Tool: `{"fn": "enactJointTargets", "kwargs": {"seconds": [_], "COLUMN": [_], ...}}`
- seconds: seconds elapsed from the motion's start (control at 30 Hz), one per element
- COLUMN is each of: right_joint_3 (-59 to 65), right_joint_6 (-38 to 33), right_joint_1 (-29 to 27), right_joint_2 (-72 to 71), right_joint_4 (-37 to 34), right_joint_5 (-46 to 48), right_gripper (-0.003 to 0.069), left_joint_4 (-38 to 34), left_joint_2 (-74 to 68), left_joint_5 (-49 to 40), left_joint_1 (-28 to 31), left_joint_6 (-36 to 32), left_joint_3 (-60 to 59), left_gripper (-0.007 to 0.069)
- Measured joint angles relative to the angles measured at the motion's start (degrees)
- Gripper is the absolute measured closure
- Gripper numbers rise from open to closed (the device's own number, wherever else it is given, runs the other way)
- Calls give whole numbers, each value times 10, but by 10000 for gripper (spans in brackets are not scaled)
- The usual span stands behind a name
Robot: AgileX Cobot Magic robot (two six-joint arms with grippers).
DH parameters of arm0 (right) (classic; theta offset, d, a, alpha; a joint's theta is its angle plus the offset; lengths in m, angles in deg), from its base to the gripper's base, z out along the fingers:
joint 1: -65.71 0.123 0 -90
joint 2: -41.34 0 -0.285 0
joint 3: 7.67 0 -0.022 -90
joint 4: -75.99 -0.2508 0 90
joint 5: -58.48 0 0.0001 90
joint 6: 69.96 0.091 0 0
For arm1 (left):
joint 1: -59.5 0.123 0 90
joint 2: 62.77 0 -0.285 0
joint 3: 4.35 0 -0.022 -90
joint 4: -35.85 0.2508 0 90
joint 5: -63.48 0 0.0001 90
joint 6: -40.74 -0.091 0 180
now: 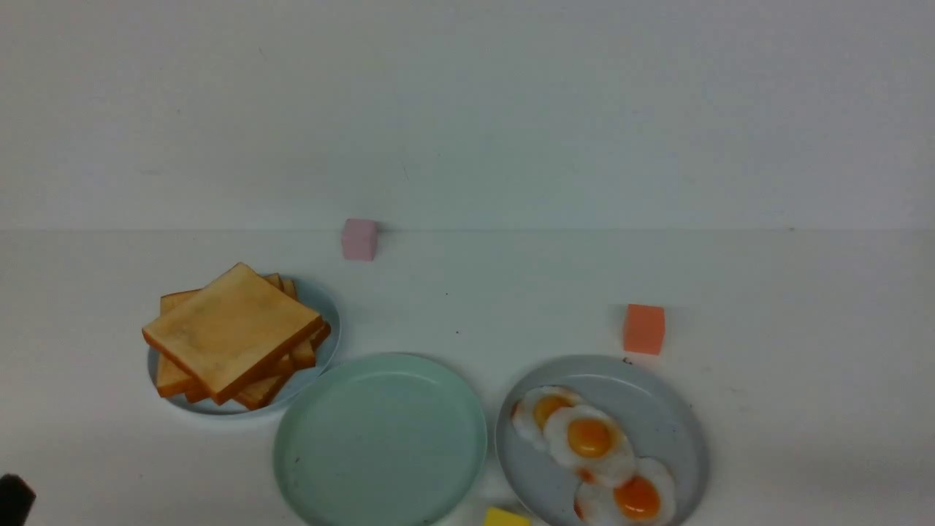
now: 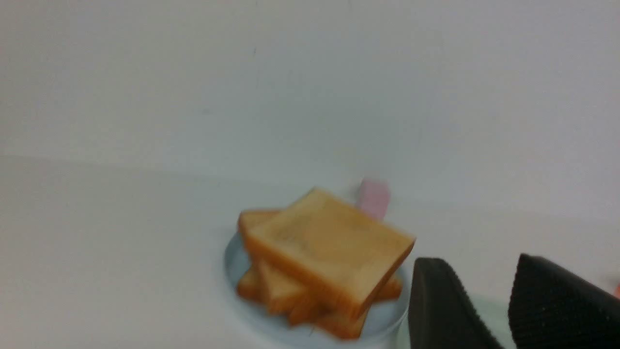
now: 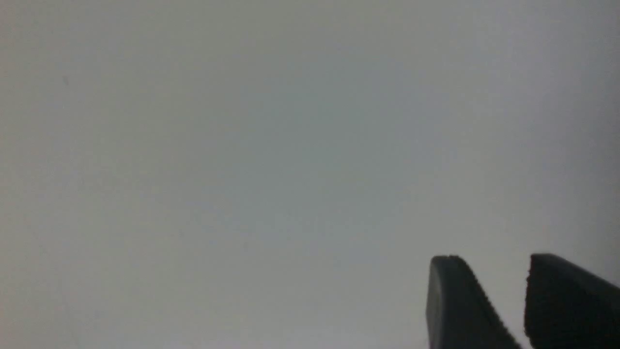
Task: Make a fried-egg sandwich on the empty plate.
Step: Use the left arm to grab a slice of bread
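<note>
1. The mint-green plate (image 1: 380,438) lies flat on the white table, near the front edge and about midway across. Its surface is bare, so no sandwich is built on it.
2. Just to its left and a little farther back is a smaller light-blue plate (image 1: 325,310) carrying a loose stack of toast slices (image 1: 232,334). The slices are fanned at different angles, and the top one overhangs the plate's left rim. The two plates' rims come very close, but I cannot tell whether they touch.
3. Just right of the mint-green plate, with a narrow gap between them, sits a grey-blue plate (image 1: 657,409). It holds three fried eggs (image 1: 590,438) overlapping in a slanted row.
4. An orange cube (image 1: 643,329) stands behind the mint-green plate and to its right, just beyond the grey-blue plate's far rim.
5. A pink cube (image 1: 359,239) stands well behind the mint-green plate, against the back wall.
6. A yellow block (image 1: 506,517) pokes in at the plate's front right, cut off by the frame edge.
7. In the left wrist view, the left gripper (image 2: 479,259) has its jaws parted with nothing between them. The toast stack (image 2: 329,252), its plate (image 2: 232,261) and the blurred pink cube (image 2: 373,198) lie ahead of it.
8. The right gripper (image 3: 494,257) also has its jaws apart and holds nothing; its camera shows only a plain pale surface.
</note>
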Motion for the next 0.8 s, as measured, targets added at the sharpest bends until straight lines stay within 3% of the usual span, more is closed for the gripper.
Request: {"fn": "enactJointTargets", "kwargs": {"seconds": [0.13, 0.27, 0.4, 0.53, 0.63, 0.8], "right_joint_3": [-9, -81, -214, -357, -427, -458], "right_joint_6": [49, 97, 149, 182, 187, 188], "right_joint_1": [0, 0, 0, 0, 0, 0], "right_joint_2": [0, 4, 62, 158, 224, 341], "right_joint_4": [0, 0, 0, 0, 9, 21], "right_joint_5": [-60, -24, 44, 144, 253, 400], "right_gripper": [418, 418, 418, 418, 418, 418], "left_joint_4": [-15, -28, -46, -100, -105, -50], "left_joint_2": [0, -15, -97, -204, -274, -367], "left_joint_5": [105, 91, 32, -89, -170, -213], "left_joint_1": [0, 0, 0, 0, 0, 0], "left_joint_6": [19, 22, 32, 67, 75, 64], "left_joint_3": [5, 81, 221, 367, 421, 429], "left_gripper": [386, 386, 386, 386, 386, 386]}}
